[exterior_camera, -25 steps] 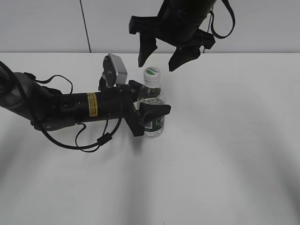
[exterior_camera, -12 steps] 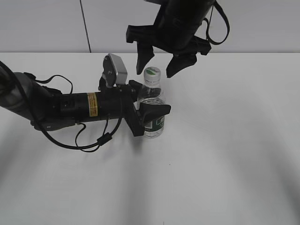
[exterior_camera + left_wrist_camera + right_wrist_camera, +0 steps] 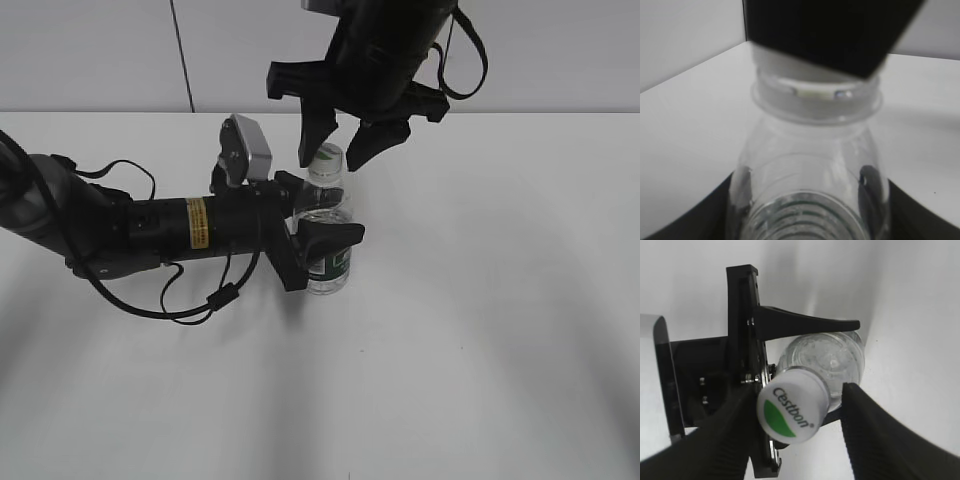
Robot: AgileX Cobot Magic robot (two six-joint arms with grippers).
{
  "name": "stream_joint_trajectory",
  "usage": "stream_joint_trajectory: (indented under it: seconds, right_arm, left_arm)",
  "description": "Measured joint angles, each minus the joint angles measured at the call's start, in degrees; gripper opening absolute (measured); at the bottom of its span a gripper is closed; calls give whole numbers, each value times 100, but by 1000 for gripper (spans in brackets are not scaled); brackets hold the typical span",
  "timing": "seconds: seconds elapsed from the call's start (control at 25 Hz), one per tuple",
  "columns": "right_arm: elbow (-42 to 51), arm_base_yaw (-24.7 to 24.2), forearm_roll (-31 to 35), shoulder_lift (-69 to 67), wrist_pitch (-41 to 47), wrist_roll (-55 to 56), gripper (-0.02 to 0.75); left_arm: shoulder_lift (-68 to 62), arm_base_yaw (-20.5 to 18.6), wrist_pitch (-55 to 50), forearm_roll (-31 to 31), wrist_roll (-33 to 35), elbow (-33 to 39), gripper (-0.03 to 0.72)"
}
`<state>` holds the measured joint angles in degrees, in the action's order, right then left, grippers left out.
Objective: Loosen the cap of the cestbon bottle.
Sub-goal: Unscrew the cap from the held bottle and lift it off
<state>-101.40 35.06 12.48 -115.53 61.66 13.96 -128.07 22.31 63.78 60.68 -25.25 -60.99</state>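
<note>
So over on the left side of the white table (image 3: 480, 330) you've got the left arm (image 3: 120, 228) lying low and reaching in sideways, black cable (image 3: 190, 300) looping under it, yellow sticker (image 3: 197, 223) on its body and the grey wrist camera (image 3: 246, 148) sticking up near the front. The left gripper (image 3: 322, 218) is clamped around the body of the cestbon bottle (image 3: 328, 262), one finger in front of it and one behind, right about where the ribbed shoulder meets the green label. The bottle stands upright roughly mid-table, a bit left of centre and toward the back. In the left wrist view you're basically staring up the clear bottle from close range, neck ring sharp enough but everything above the lower part of the white cap is blocked by a dark blurry shape, so only that bit of cap visible there. Moving right, the right gripper (image 3: 340, 148) hangs down from above with its fingers spread fairly wide, one either side of the cap (image 3: 326, 156), tips down at about cap level. In the right wrist view the white cap (image 3: 792, 405) with the green leaf and "Cestbon" lettering sits between the two black fingers (image 3: 875, 435); the left one looks right up against it, the right one just beside it with a sliver of gap, so it's not squeezing the cap
</note>
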Motion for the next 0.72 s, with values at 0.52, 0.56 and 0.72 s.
stream_joint_trajectory:
  seconds: [0.52, 0.56, 0.72]
  right_arm:
    - [0, 0, -26, 0, 29, -123, 315]
    - [0, 0, -32, 0, 35, -207, 315]
    - [-6, 5, -36, 0, 46, -1104, 312]
  left_arm:
    - [0, 5, -5, 0, 0, -7, 399]
    - [0, 5, -5, 0, 0, -7, 399]
    - [0, 5, -5, 4, 0, -7, 399]
